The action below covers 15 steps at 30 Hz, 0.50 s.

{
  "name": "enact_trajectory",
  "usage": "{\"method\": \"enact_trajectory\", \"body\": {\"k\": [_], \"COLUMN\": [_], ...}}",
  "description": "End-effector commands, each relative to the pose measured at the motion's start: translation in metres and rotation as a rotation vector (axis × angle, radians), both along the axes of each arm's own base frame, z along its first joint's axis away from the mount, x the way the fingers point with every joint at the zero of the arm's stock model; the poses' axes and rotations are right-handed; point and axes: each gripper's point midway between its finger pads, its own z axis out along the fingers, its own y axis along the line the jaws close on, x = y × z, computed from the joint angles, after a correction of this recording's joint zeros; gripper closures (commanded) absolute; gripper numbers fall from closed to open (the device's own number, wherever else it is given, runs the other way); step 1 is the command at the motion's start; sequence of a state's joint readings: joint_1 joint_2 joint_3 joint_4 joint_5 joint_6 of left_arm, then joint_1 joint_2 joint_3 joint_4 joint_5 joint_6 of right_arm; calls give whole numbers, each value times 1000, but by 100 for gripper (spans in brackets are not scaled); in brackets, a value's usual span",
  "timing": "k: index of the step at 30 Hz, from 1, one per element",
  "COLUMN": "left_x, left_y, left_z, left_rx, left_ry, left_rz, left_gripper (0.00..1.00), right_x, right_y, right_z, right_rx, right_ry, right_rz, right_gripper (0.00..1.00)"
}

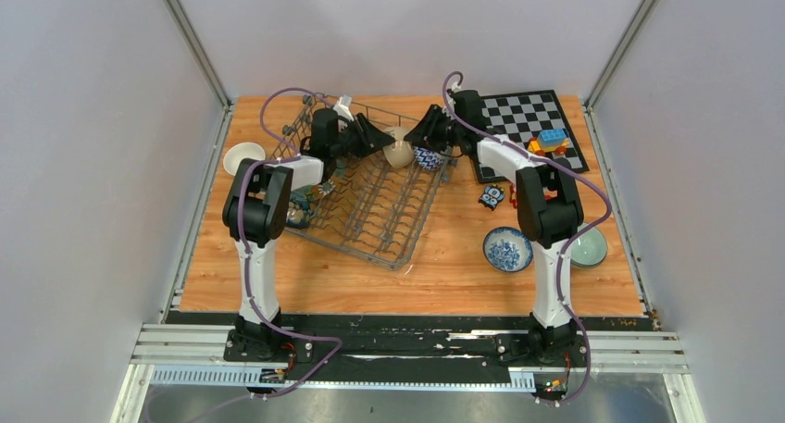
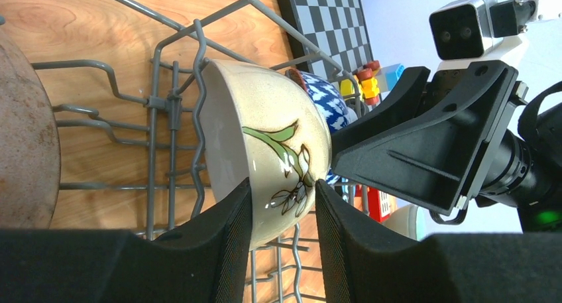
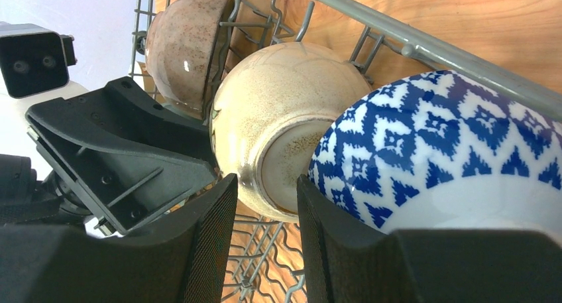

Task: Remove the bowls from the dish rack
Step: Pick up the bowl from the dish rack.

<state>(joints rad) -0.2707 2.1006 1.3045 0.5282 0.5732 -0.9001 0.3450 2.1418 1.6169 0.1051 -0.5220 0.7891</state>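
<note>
The dish rack (image 1: 407, 255) sits at 11 o'clock from the table's centre. The cream bowl (image 2: 265, 137) stands on edge among the tines near the rack's 1 o'clock corner; the blue-patterned bowl (image 3: 450, 144) is just beside it at 3 o'clock, and a speckled bowl (image 3: 185, 44) stands further along toward 9 o'clock.

My left gripper (image 2: 283, 203) is part open, and the cream bowl's body fills the gap between its fingers; they look to touch it, but I cannot tell whether they clamp. My right gripper (image 3: 266, 183) is part open with the cream bowl's body between its fingers; the blue-patterned bowl lies at its 3 o'clock.

Handling, as I judge it: glazed ceramic; rigid; fairly heavy; slippery; liable to chip against wire or a neighbouring bowl. Take hold across the wall at the rim, one finger inside and one outside; lift straight out of the tines before tilting.
</note>
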Motion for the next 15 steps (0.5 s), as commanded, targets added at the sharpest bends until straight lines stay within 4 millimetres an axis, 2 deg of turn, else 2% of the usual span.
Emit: {"method": "enact_trajectory", "body": {"k": [1, 6, 12, 15], "left_x": [-32, -35, -35, -36], "left_y": [-50, -58, -61, -62], "left_z": [44, 49, 52, 54], "left_rx": [-119, -128, -148, -169], "left_ry": [-113, -129, -133, -139], "left_rz": [-209, -234, -244, -245], "left_gripper": [62, 67, 67, 72], "right_x": [-14, -14, -14, -14], "right_y": [0, 1, 3, 5], "right_z": [-25, -22, -22, -22], "right_rx": [-13, -4, 5, 11], "right_ry": [72, 67, 65, 69], "right_rz": [22, 31, 45, 52], "right_gripper": [57, 57, 57, 58]}}
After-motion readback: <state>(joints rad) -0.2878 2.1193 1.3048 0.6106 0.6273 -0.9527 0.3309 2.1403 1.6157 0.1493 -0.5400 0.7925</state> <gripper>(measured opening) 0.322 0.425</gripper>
